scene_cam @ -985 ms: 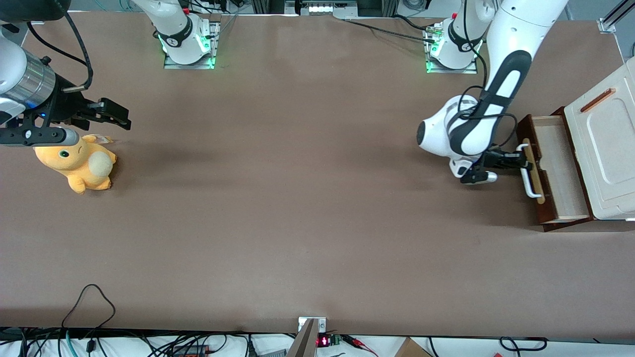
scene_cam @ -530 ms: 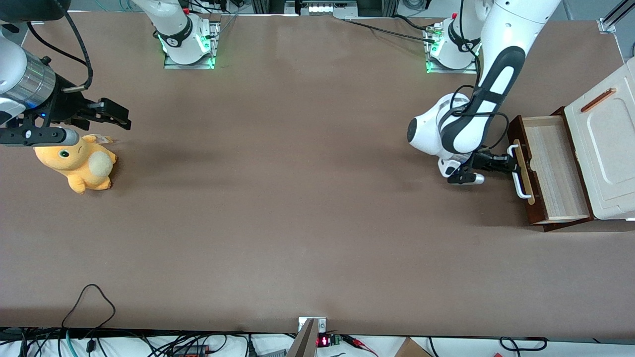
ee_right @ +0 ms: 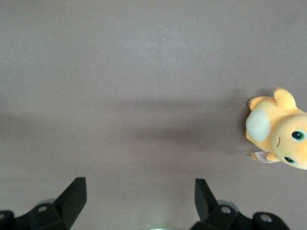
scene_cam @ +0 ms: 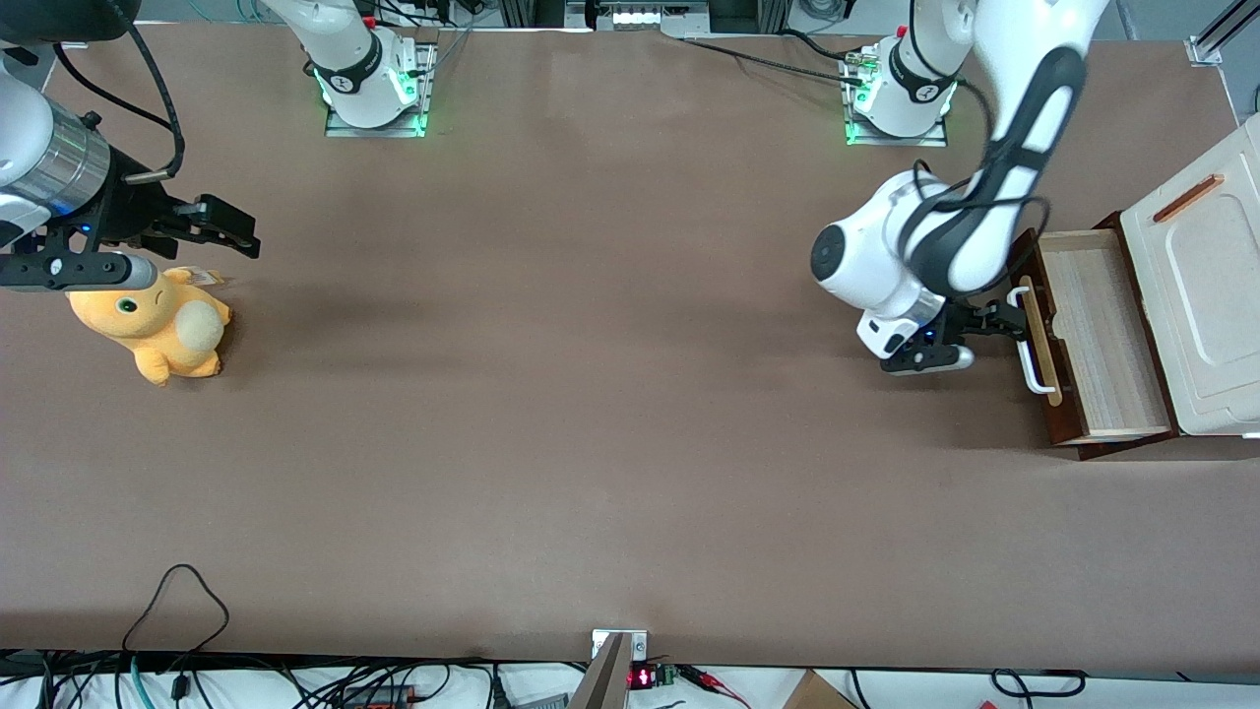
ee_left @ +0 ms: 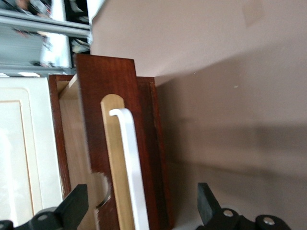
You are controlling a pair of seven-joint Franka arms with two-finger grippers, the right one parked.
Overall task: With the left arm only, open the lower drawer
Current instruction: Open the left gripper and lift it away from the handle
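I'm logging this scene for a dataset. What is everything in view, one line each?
Lower drawer: one, dark brown front, light wood inside, pulled out of the cabinet at the working arm's end of the table.
Handle: one, white bar on a pale wood strip, on the drawer front.
Cabinet: one, cream-white top with a small orange-brown strip, above the drawer.
Plush toy: one, orange with a cream patch, toward the parked arm's end.
Table: one, brown.
Cables: black, along the table edge nearest the front camera.
Left arm: one, white with black inlays, in front of the drawer.
Gripper: one, black, open, its fingers either side of the handle.
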